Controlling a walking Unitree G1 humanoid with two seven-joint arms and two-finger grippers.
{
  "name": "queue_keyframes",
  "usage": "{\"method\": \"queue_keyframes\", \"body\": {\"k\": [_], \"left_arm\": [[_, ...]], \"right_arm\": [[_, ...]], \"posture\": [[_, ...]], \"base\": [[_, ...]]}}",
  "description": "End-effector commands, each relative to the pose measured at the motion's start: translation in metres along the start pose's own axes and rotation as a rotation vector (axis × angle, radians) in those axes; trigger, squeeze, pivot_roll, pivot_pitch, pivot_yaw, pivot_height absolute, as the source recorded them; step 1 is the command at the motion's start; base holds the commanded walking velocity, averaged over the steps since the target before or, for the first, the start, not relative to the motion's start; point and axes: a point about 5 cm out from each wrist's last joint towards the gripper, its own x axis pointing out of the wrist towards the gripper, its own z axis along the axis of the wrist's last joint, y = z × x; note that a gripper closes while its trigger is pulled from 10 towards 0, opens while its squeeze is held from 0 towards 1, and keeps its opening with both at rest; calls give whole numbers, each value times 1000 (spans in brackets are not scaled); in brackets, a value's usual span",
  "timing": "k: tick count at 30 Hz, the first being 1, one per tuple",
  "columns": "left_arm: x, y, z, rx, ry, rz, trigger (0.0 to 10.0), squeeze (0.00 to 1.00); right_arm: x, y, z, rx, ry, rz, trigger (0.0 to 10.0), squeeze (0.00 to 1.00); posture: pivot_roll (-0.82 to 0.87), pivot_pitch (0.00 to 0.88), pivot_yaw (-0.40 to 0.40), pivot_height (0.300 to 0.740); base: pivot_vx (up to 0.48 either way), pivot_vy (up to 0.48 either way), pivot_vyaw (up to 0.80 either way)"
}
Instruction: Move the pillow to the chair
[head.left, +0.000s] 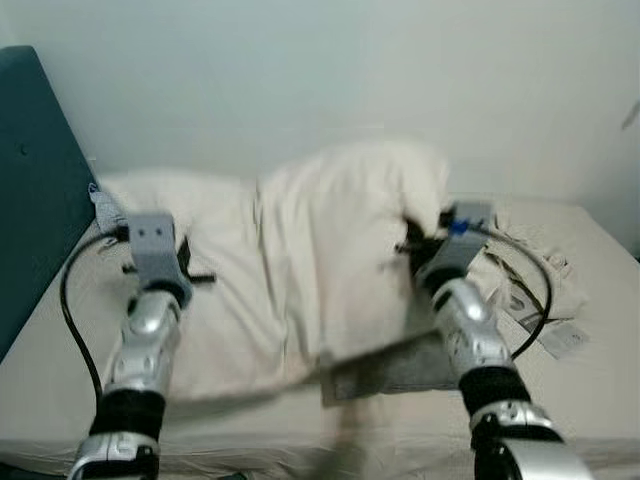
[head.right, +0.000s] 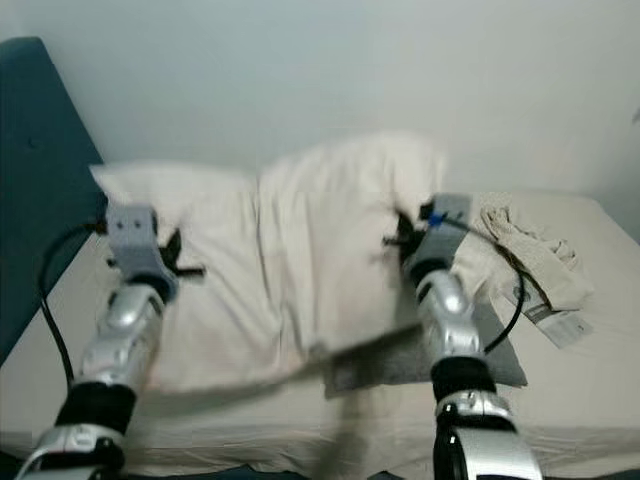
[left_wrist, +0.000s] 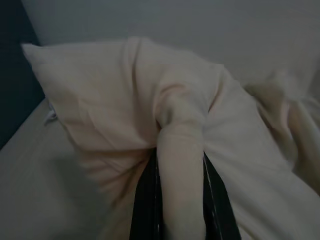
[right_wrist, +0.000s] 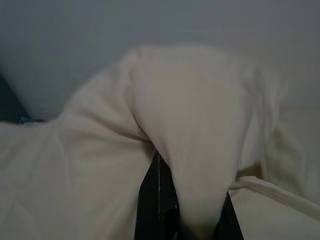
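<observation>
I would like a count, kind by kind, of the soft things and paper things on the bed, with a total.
Cream pillow, pinched by the left gripper and the right gripper: 1
Crumpled light cloth to the robot's right: 1
Grey mat under the pillow: 1
White paper tag: 1
Bluish-white soft item by the headboard: 1
Total: 5

Bed (head.left: 600, 390), beige sheet, teal headboard (head.left: 30, 190) at robot's left. On it: cream pillow (head.left: 330, 270), grey cloth (head.right: 500, 355), crumpled towel (head.right: 535, 255), paper tag (head.right: 560, 325), bluish-white soft item.
</observation>
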Motion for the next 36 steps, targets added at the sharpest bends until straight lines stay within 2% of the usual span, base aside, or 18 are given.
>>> {"method": "queue_keyframes", "body": {"k": [1, 5, 8, 17, 25, 27, 30, 36], "left_arm": [[-1, -5, 9, 21, -50, -18, 10000, 0], [-4, -9, 4, 5, -35, -29, 10000, 0], [-9, -15, -11, 7, 11, -41, 10000, 0], [-16, -11, -29, -13, 68, 4, 10000, 0], [-19, -12, -40, -73, 138, 19, 10000, 0], [-19, -11, -39, -65, 138, 31, 10000, 0], [-16, -9, -31, -21, 68, 23, 10000, 0], [-16, -8, -39, 60, 87, 0, 10000, 0]], "right_arm": [[3, 7, 14, -5, -79, 31, 10000, 0], [0, 9, 12, -4, -73, 32, 10000, 0], [-1, 13, 10, 7, -70, 37, 10000, 0], [-5, 17, -4, -17, -21, 63, 10000, 0], [-7, 21, -13, -21, 12, 75, 10000, 0], [-8, 23, -15, -27, 16, 78, 10000, 0], [-10, 22, -21, -28, 36, 77, 10000, 0], [-14, 19, -39, -35, 119, 68, 10000, 0]], "posture": [[7, 13, -31, 740], [8, 15, -33, 740], [6, 13, -33, 740], [5, 4, -41, 740], [12, 0, -41, 740], [12, 0, -39, 740], [15, 0, -43, 740], [21, 0, -45, 740]], "base": [[0, 0, 0], [0, 0, 0], [0, 0, 0], [0, 0, 0], [0, 0, 0], [0, 0, 0], [0, 0, 0], [0, 0, 0]]}}
